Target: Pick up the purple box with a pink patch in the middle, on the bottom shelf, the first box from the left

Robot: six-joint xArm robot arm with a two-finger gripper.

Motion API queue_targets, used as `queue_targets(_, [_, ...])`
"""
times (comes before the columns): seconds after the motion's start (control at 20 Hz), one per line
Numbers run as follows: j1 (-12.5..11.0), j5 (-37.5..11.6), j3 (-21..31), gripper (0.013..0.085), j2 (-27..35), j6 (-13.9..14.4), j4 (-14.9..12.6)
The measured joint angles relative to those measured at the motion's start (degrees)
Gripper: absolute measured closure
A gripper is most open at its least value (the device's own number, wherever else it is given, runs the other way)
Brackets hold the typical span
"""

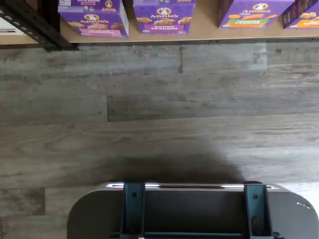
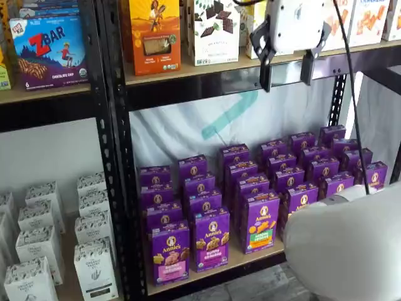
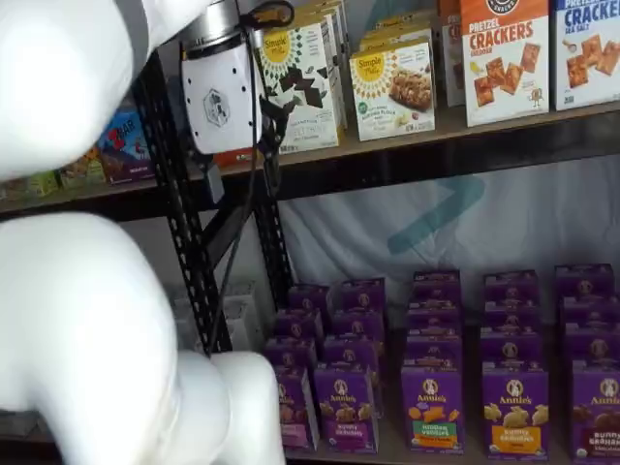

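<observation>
Shelf view, gripper (image 2: 286, 70): hung high by the upper shelf, black fingers plainly apart, empty.
Purple box (image 2: 170, 252): stood upright at the bottom shelf's (image 2: 250, 258) front left corner, untouched.

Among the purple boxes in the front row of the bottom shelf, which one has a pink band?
The purple box at the row's left end, beside the black upright. Its neighbour has none, and the next carton carries a green-and-orange patch.
</observation>
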Motion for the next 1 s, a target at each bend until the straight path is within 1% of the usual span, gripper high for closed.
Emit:
queue_targets(0.2, [1.97,-2.85,4.03,0.0130,-0.60,1.96,-0.09])
queue_targets(0.4, [3.93,-7.09,8.92,0.0130,-1.65,3.90,-0.25])
queue_targets(0.45, [3.84,-8.89,10.77,0.0130,-2.13,3.93,0.83])
queue_targets(0.65, [4.54,-12.61,14.80,0.0130,-2.46,4.60,2.59])
queue_targets(0.85, [6.55,-17.95,19.38,0.0130,-2.51,6.30,2.63])
queue_targets(1.0, [7.45,-21.17,22.02,0.0130,-1.83,7.00,3.08])
